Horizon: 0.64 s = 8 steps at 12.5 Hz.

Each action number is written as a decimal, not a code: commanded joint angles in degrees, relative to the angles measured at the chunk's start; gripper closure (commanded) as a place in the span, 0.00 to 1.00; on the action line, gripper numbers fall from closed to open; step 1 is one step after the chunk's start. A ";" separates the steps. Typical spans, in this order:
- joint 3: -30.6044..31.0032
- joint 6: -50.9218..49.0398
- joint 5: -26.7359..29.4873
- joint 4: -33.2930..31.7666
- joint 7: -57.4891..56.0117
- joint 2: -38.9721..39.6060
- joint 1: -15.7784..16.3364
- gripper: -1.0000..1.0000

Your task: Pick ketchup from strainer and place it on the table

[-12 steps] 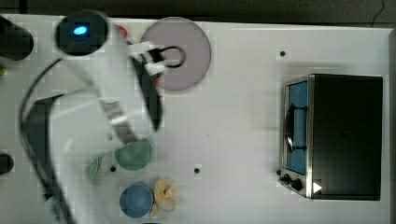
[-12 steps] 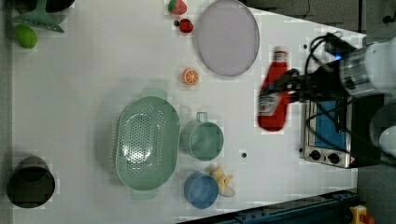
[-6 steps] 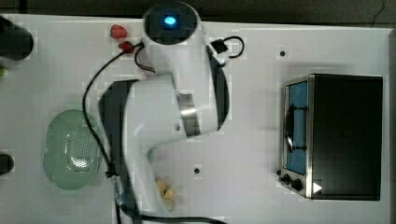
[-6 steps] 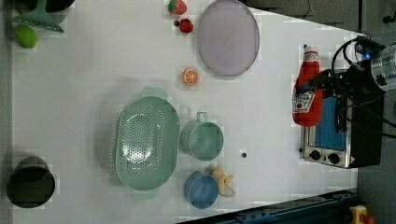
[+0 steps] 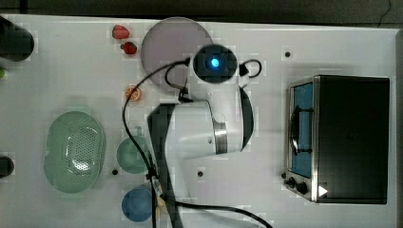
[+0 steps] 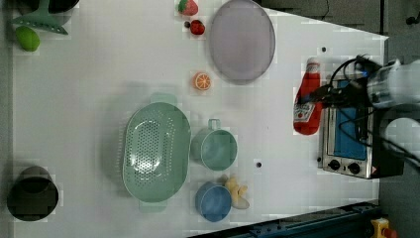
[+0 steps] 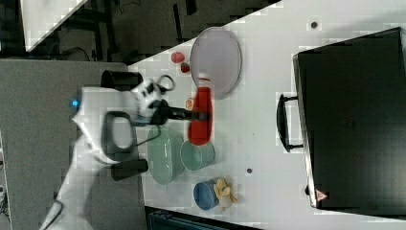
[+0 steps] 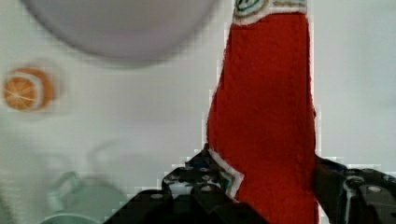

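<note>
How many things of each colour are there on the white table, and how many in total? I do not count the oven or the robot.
Red: 3, ketchup held in the fingers, two strawberries
Green: 3, strainer, cup, lime
Blue: 1, cup
Orange: 1, orange slice
Lilac: 1, plate
Black: 2, pots
Yellow: 1, knobbly piece
Total: 12

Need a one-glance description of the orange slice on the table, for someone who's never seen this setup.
In the left view, start at the big grey-lilac plate at the table's top edge. Just off its lower-left rim, above the mint strainer, lies the orange slice. It is the only orange, flat, segmented disc; the nearby strawberries are red.
</note>
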 commanded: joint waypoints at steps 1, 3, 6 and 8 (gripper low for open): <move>-2.87 7.18 -0.46 -7.48 -3.17 0.08 -0.99 0.43; -3.93 13.56 -0.47 -10.82 -3.04 1.23 -0.98 0.40; -3.96 16.95 -1.02 -12.53 -2.66 3.73 -0.93 0.09; -3.90 16.60 -1.45 -11.59 -2.68 2.85 -1.01 0.00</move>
